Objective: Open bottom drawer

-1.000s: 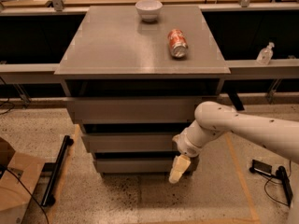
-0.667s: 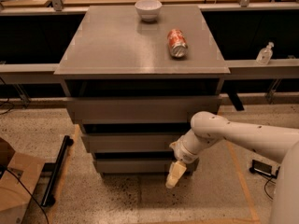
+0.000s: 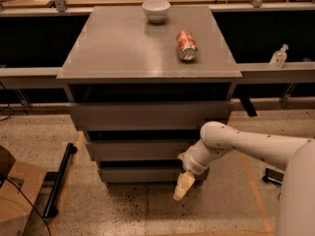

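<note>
Claw [image 3: 182,187] hangs at the right end of the bottom drawer [image 3: 142,174]; it is not clamped on it, but whether it is open, I cannot tell.

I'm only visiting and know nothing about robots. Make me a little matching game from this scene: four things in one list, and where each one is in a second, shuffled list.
Things:
1. white bowl
2. red can
3. gripper
4. clear bottle

Places:
A. low down, in front of the bottom drawer
B. on the ledge to the right of the cabinet
C. upright at the far edge of the cabinet top
D. lying on its side on the cabinet top, right of the middle

Pairs: 1-C, 2-D, 3-A, 4-B
</note>
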You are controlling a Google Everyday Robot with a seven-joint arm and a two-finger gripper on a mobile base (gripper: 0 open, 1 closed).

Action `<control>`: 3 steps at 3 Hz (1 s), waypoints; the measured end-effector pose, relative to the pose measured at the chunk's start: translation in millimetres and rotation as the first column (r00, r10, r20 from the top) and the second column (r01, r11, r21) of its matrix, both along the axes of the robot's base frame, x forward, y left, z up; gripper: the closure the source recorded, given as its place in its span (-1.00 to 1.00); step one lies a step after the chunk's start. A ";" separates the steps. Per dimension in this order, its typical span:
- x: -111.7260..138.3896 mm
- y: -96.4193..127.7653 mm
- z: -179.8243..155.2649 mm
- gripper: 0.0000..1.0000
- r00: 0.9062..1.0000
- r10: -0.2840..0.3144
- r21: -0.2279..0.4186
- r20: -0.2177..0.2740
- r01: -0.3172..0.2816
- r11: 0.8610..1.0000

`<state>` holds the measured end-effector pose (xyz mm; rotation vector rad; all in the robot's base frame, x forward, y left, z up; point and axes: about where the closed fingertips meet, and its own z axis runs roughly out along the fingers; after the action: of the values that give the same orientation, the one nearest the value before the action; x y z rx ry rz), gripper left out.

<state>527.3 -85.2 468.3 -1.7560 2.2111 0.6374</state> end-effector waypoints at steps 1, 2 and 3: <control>4.8 -6.8 -30.7 -1.00 0.999 -0.020 -0.003 -0.034 0.020 1.000; 12.5 -17.1 -61.6 -1.00 0.998 -0.044 0.008 -0.047 0.044 0.999; 39.0 -34.0 -116.4 -1.00 0.997 -0.063 0.021 -0.048 0.064 0.998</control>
<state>566.4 -119.2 351.9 -1.6689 2.2719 0.6940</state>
